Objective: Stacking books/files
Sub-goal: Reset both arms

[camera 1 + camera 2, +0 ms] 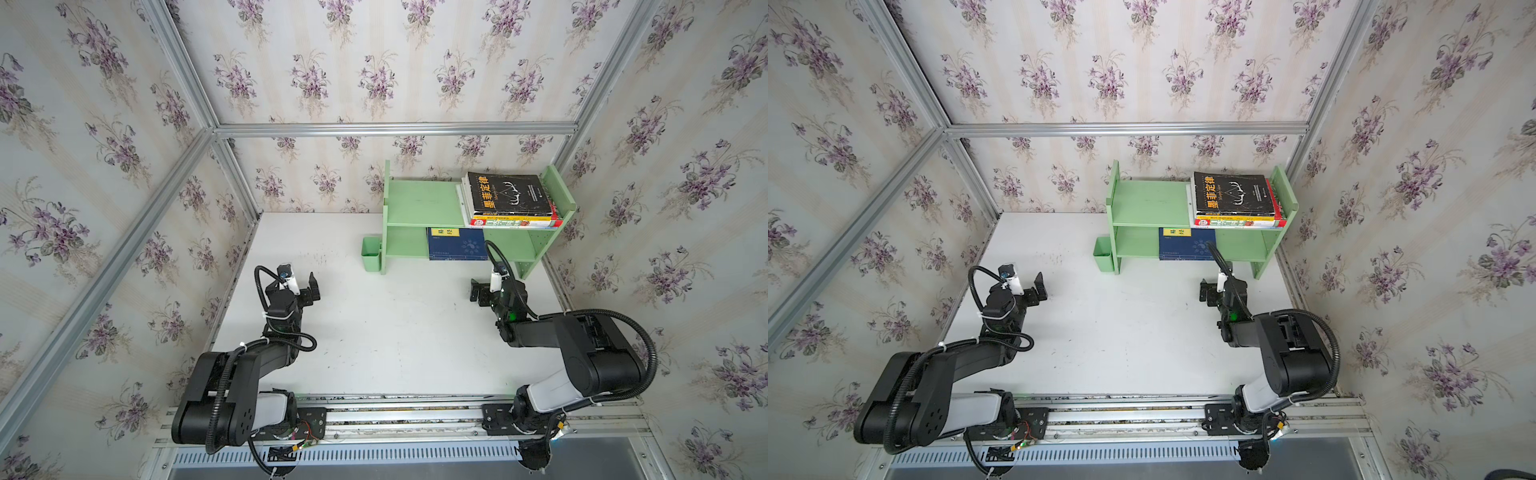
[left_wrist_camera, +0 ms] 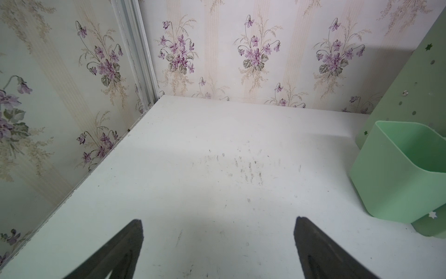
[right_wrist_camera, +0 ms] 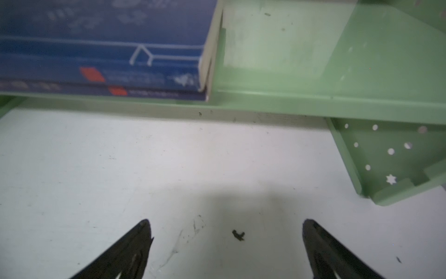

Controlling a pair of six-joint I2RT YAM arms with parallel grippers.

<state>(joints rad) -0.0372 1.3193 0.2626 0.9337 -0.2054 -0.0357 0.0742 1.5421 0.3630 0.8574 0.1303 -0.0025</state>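
The left gripper (image 2: 217,222) and right gripper (image 3: 225,223) are being held spread wide and empty over the table (image 1: 395,332), while the black book (image 1: 509,193) is being borne atop the stack (image 1: 515,222) on the upper board of the green shelf (image 1: 419,203), navy books (image 1: 457,244) on its lower.

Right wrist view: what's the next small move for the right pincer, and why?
Probably ease the right pincer forward toward the navy books on the lower tier of the green shelf. It is open, empty and facing their near edge, while the stack under the black antler book already sits up top.
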